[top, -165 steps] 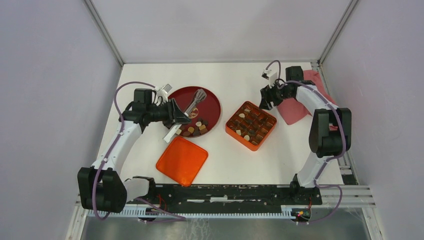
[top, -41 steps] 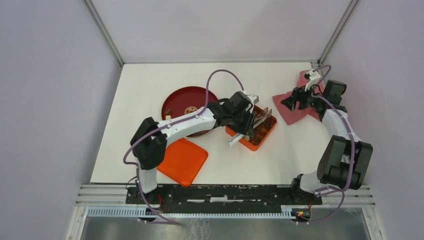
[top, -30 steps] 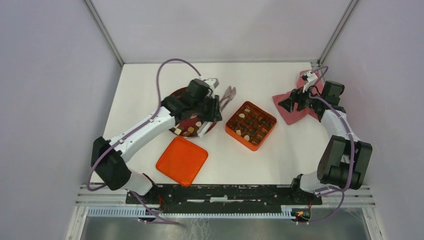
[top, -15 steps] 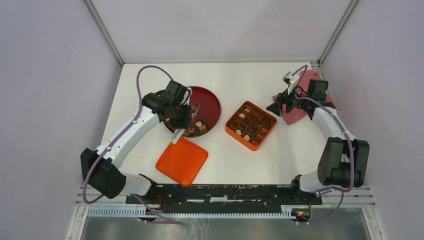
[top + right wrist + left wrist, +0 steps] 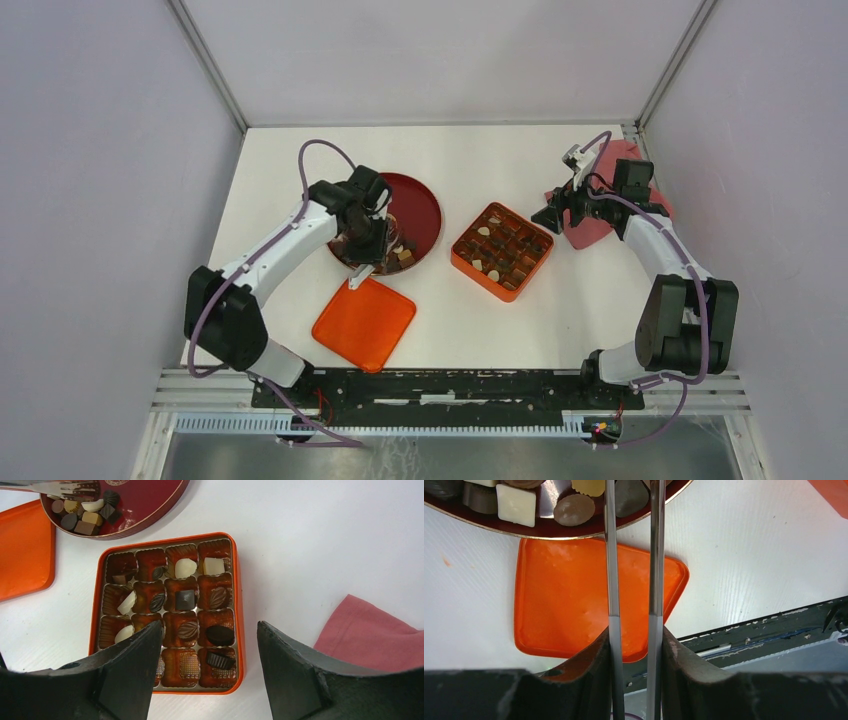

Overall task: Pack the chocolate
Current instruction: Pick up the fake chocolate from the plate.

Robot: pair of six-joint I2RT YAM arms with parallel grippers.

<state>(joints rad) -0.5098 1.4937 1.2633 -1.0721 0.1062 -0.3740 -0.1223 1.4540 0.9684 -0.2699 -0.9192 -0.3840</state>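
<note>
Loose chocolate point(image 5: 396, 256) pieces, dark, tan and cream, lie at the near edge of the dark red plate point(image 5: 420, 197). More chocolate point(image 5: 185, 600) sits in several cells of the square orange box point(image 5: 502, 250); other cells are empty. My left gripper point(image 5: 372, 240) hangs over the plate, shut on metal tongs point(image 5: 611, 555). The tong arms stand slightly apart and reach over the plate's chocolate point(image 5: 515, 504); their tips are cut off in the left wrist view. My right gripper point(image 5: 210, 630) hovers open and empty above the box's right side.
An orange lid point(image 5: 364, 320) lies flat in front of the plate, near the table's front edge. A pink cloth point(image 5: 592, 228) lies right of the box under the right arm. The black base rail point(image 5: 450, 385) runs along the near edge.
The left arm carried the tongs from the box back to the plate and is still moving over the chocolate at the plate's near edge. The right gripper shifted left, toward the box.
</note>
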